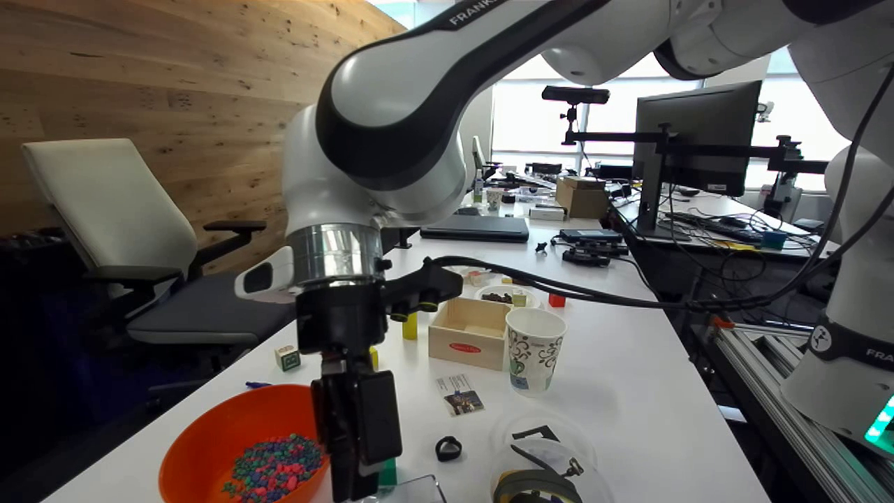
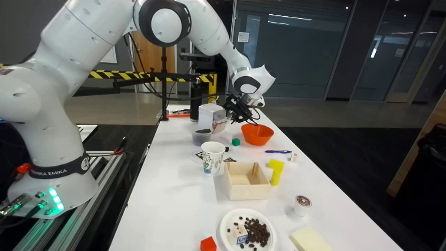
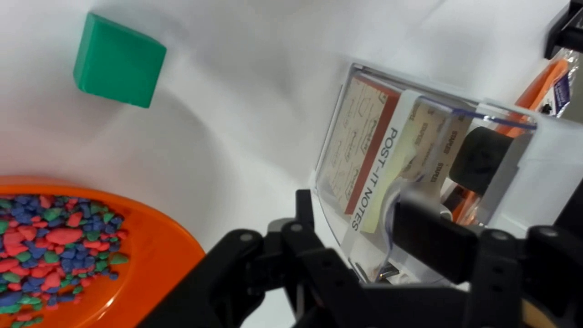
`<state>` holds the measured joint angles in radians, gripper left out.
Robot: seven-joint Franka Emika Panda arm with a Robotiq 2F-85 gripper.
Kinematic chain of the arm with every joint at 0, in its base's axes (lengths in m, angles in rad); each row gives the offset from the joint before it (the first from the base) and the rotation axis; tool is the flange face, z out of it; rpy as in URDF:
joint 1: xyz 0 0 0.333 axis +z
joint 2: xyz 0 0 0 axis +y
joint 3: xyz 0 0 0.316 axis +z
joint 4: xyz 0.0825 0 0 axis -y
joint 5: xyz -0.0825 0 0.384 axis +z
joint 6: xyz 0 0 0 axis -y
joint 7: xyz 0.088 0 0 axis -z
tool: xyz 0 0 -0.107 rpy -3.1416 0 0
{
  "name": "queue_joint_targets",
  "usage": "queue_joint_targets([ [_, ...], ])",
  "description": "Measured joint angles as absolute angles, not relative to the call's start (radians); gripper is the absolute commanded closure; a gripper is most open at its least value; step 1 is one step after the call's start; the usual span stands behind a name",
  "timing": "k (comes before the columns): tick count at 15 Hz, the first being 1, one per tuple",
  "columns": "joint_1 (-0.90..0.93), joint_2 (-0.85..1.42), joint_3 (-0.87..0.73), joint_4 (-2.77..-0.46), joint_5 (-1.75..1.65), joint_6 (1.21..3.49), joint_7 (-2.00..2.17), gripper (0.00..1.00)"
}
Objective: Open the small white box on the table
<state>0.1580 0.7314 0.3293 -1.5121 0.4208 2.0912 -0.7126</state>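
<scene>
Two dark fingers of the end effector are seen parted in the wrist view, with part of a clear bin between them; whether the bin is gripped or merely straddled cannot be told. The bin, labelled POST-IT NOTES, is seen at the front of the small white box, which is stood on the worktop, toward the far end in an exterior view. Just beside the end effector, an orange bowl is partly filled with pink, blue and green pebbles, and near it a green block is seen. Nearer the camera in an exterior view, a tub, a patterned paper cup and an open wooden box can be made out; coffee beans are gathered on a white plate, well apart from the end effector.
</scene>
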Motion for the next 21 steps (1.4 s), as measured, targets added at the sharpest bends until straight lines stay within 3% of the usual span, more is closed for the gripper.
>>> queue_joint_targets([
  [1,0.157,0.733,0.328,-1.512,0.421,2.091,-0.713,0.58],
  [13,0.128,0.780,0.320,-1.512,0.421,2.091,-0.713,0.55],
  [16,0.125,0.792,0.314,-1.512,0.421,2.091,-0.710,0.37],
  [17,0.124,0.794,0.310,-1.512,0.421,2.092,-0.707,0.25],
  [21,0.139,0.793,0.276,-1.512,0.356,2.168,-0.634,0.01],
])
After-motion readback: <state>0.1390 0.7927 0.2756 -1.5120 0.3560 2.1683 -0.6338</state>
